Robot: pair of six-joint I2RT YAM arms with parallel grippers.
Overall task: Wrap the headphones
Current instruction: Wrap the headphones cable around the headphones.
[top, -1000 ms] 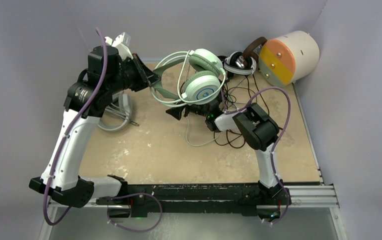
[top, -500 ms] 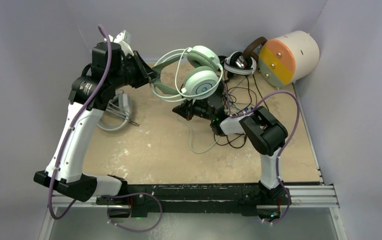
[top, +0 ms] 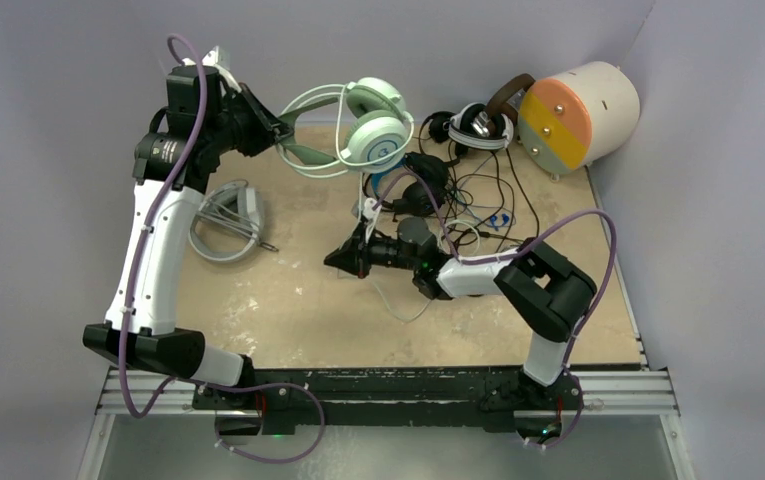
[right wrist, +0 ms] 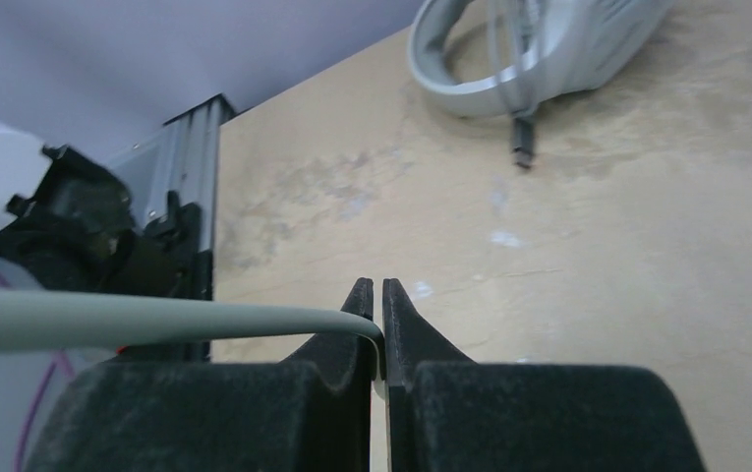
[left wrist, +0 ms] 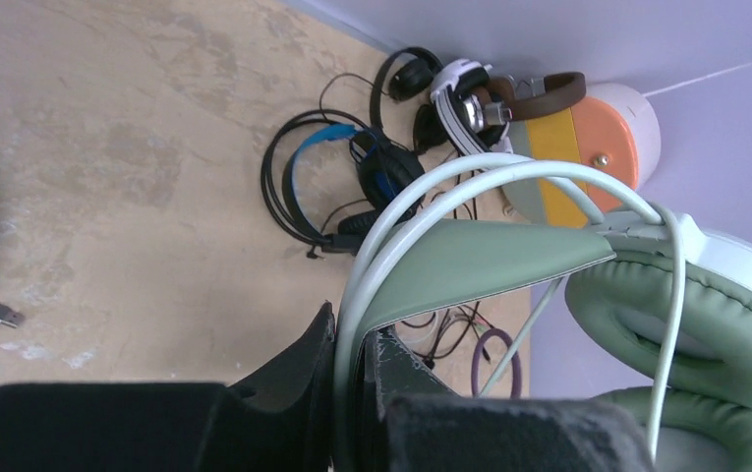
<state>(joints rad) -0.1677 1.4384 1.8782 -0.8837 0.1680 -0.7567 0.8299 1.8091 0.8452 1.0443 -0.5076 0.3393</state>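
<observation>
Now, at mid-frame my right gripper [top: 343, 258] is clenched on a pale cable [right wrist: 155, 320]. At the upper left my left gripper [top: 280, 128] grasps the mint-green headphones [top: 376, 130] by their headband. Most other headsets [top: 478, 125] lie tangled at the upper right.

top external: too fine to trace any strand of the cable tangle [top: 483, 195] to its headset | right wrist: blurs the grey cable [right wrist: 106, 320], cuts it at the left edge, crops the white-grey headset [right wrist: 549, 49] at the top edge | left wrist: crops the mint-green headphones [left wrist: 666, 295] at the right and bottom edges, leaves only a sliver of the white-grey headset at the left edge
</observation>
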